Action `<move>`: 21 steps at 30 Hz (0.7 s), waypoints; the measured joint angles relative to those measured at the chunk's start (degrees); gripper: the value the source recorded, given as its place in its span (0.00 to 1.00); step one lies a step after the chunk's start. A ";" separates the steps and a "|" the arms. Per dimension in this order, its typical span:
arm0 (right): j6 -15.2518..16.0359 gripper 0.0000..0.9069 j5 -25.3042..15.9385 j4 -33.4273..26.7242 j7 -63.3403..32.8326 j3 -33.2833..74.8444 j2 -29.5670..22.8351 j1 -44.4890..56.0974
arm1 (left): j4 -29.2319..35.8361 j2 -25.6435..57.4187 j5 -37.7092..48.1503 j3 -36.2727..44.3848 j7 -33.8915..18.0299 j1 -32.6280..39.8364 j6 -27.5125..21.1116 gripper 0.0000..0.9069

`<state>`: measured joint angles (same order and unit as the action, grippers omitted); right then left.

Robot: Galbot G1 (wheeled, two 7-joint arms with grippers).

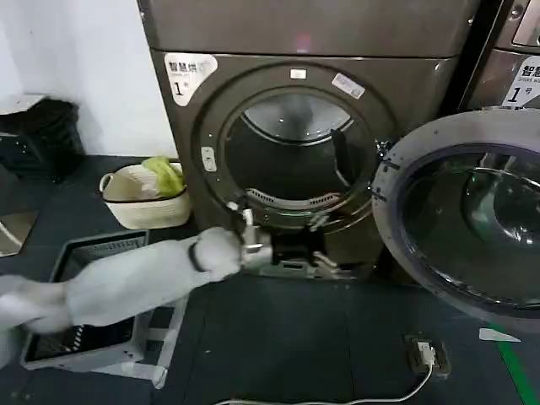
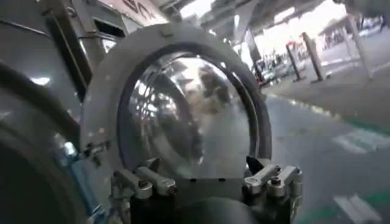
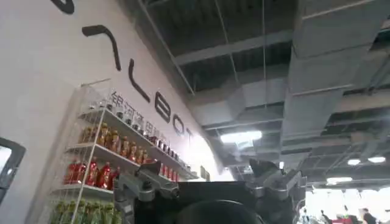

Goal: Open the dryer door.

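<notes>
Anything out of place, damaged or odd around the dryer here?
Nothing stands out. The dryer door is swung wide open to the right, intact. The left gripper sits open, low before the drum opening; a cable trails loose on the floor.

Left arm (image 1: 126, 283) wrapped in a loose pale-grey fabric sleeve, cinched by a thin dark band at the wrist. Beyond the band, a silver-white metal block leading into the dark left claw (image 1: 297, 251). Seen from the wrists, left claw (image 2: 210, 181) and right claw (image 3: 210, 182) alike: black housing, silver-grey finger links, round dark screws at the knuckles.
</notes>
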<state>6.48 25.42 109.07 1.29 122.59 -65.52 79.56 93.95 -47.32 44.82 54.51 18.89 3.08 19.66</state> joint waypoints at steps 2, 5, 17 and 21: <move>-0.07 1.00 -0.57 0.14 0.05 -0.10 -0.07 -0.26 | -0.03 2.12 -0.83 0.31 -0.47 -0.01 0.00 1.00; -0.11 1.00 -0.75 0.43 0.10 -0.14 -0.21 -0.39 | 0.50 5.09 -2.34 0.68 -0.70 -0.02 0.44 1.00; -0.14 1.00 -0.76 0.34 0.19 -0.33 -0.02 -0.52 | 1.95 16.37 -12.87 1.14 0.25 0.03 1.31 1.00; -0.14 1.00 -0.81 0.39 0.20 -0.73 -0.03 -0.80 | 2.31 19.73 -14.99 0.32 2.66 -0.06 0.80 1.00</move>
<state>6.33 24.62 109.47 1.49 121.85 -65.54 78.76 96.26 -27.59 29.82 54.82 21.55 3.02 20.45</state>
